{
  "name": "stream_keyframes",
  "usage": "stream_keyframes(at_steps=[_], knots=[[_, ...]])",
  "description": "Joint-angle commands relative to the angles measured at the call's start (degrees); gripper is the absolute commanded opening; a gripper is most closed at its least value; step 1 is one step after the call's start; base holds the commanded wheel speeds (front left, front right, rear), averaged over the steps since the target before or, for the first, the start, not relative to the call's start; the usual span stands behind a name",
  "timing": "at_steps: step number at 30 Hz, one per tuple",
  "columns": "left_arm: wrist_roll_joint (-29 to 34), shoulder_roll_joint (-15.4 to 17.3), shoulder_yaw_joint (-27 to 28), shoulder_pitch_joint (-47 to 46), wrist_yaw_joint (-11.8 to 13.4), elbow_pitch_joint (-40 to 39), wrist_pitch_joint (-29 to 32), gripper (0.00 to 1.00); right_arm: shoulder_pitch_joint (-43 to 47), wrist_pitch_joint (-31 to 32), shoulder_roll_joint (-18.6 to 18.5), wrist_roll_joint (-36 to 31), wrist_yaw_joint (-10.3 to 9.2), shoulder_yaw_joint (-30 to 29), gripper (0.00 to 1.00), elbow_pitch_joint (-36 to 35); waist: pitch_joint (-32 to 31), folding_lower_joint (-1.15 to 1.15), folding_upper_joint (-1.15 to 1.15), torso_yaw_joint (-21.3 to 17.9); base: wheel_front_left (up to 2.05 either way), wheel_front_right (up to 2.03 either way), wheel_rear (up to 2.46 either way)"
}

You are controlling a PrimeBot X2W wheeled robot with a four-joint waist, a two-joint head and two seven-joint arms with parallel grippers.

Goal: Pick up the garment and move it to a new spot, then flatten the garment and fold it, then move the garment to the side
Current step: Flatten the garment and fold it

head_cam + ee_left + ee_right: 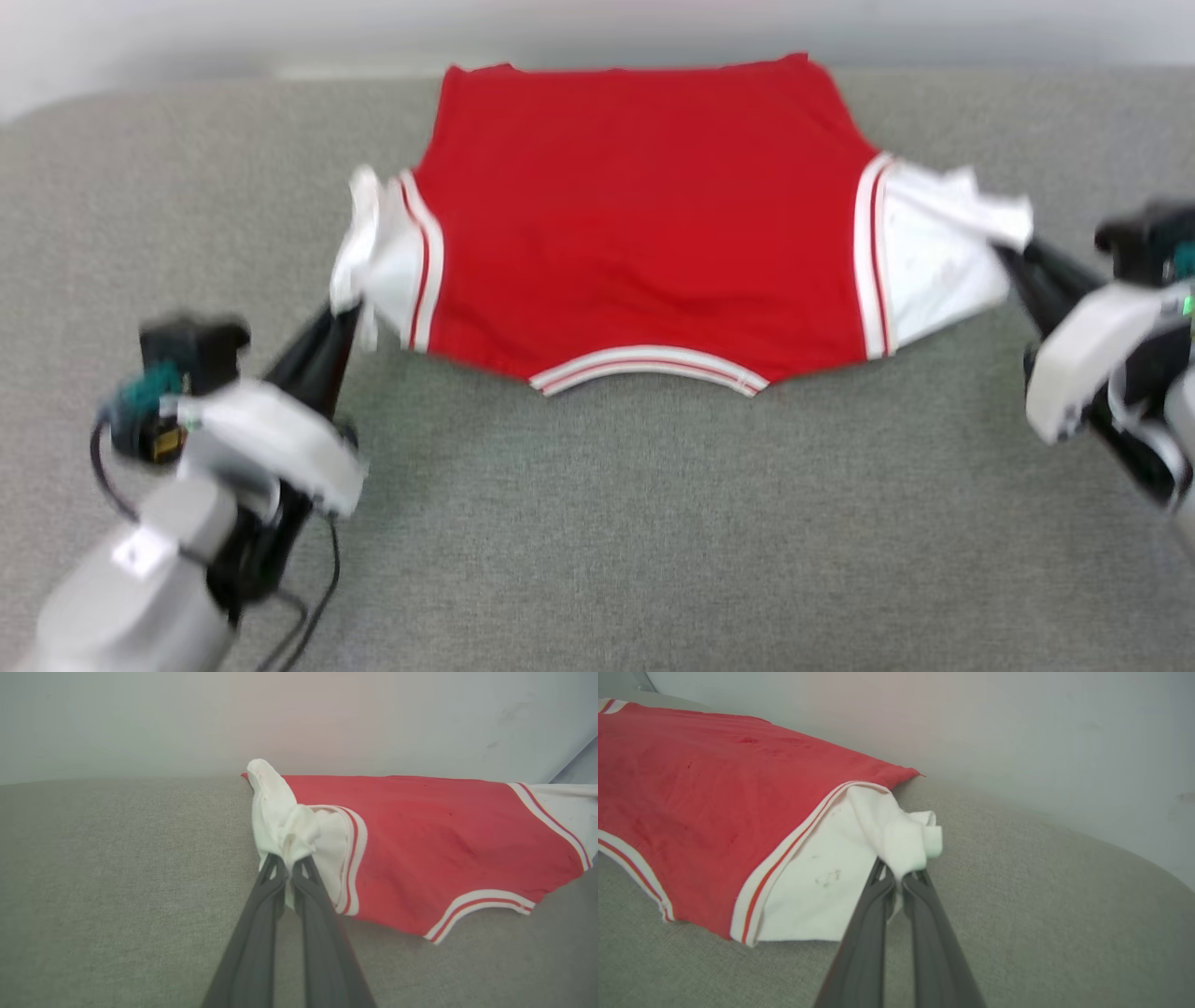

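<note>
We see the garment [644, 215], a bright red soft fabric shirt with white sleeve ends and white-and-red striped trim, spread wide across the far middle of a grey woven cloth surface [597, 523]. Its far hem reaches the far edge of that surface, where a pale, plain wall [187, 37] begins. The striped neck trim [649, 366] curves along the near edge of the garment.

The left gripper [347, 313] comes in from the near left. Its two long dark fingers are pressed together on the bunched tip of the white left sleeve [387, 257], which is crumpled into a knot above the fingertips in the left wrist view. The right gripper [1013, 257] reaches in from the right, and its fingers pinch the folded end of the white right sleeve [934, 261]. The rest of that sleeve hangs from the raised gripper (we make out a few faint dark smudges on it in the right wrist view).

The surface has a fine, even weave, and it rounds off at its far left corner. The wall is whitish grey, with faint marks and a slight pink tint above the garment.
</note>
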Motion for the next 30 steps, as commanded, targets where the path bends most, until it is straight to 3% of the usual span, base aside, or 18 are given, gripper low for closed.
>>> stream_keyframes(at_steps=[1, 12, 23, 30], knots=[[-0.5, 1.2, 0.5, 4.3, 1.5, -2.0, -0.5, 0.00, 4.2, -0.1, -1.0, 0.6, -0.04, -0.5, 0.00, -1.4, -3.7, 0.01, 0.00, -0.2, 0.00, 0.00, 0.00], [-4.9, 4.8, 0.7, 25.1, 6.5, -11.4, -0.5, 0.00, 28.6, 4.9, -3.6, 2.8, -0.04, -8.7, 0.00, -12.5, -12.4, 0.01, 0.00, -0.6, 0.00, 0.00, 0.00], [-8.1, 6.8, 0.8, 38.5, 11.4, -17.1, -0.6, 0.00, 51.5, 14.4, -0.9, 0.9, -0.06, -20.1, 0.00, -23.4, -15.7, 0.01, 0.00, -0.6, 0.00, 0.00, 0.00], [-7.6, 6.8, 0.0, 41.5, 12.2, -18.2, -0.6, 0.00, 58.5, 22.4, 0.8, -0.4, -0.06, -24.0, 0.00, -28.1, -14.7, 0.01, 0.00, -0.3, 0.00, 0.00, 0.00]])
